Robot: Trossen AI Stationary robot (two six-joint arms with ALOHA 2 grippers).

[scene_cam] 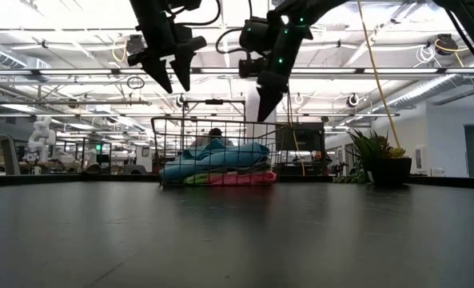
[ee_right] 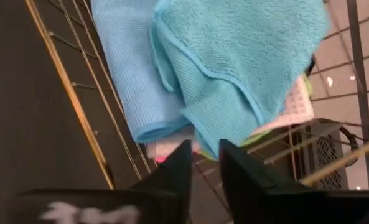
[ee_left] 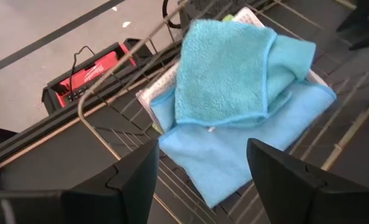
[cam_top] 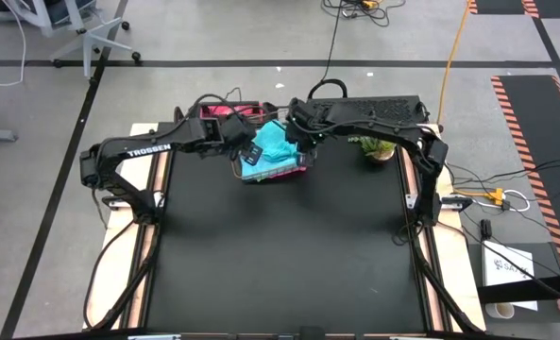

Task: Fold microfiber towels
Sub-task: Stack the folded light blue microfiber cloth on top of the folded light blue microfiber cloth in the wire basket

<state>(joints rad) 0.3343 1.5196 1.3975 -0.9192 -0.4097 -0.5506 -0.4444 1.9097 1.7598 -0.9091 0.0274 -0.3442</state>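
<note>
A copper wire basket point(cam_top: 305, 168) stands at the table's far middle and holds a stack of microfiber towels. A crumpled turquoise towel point(ee_left: 224, 62) lies on top, over a flatter turquoise one point(ee_left: 234, 155). Light grey point(ee_left: 156, 90), pink point(scene_cam: 237, 178) and lime green point(scene_cam: 195, 179) edges show underneath. My left gripper point(scene_cam: 171, 80) hangs open above the basket's left end, pointing down at the stack. My right gripper point(scene_cam: 267, 108) hangs above the basket's right end, its fingers a narrow gap apart with nothing between them point(ee_right: 203, 152). Both stand clear of the towels.
A potted plant point(cam_top: 374, 146) stands right of the basket at the far edge. A red case point(ee_left: 84, 74) sits behind the table's far left. A person point(scene_cam: 215, 136) shows in the room beyond the basket. The dark table top point(cam_top: 280, 255) stretches toward the near edge.
</note>
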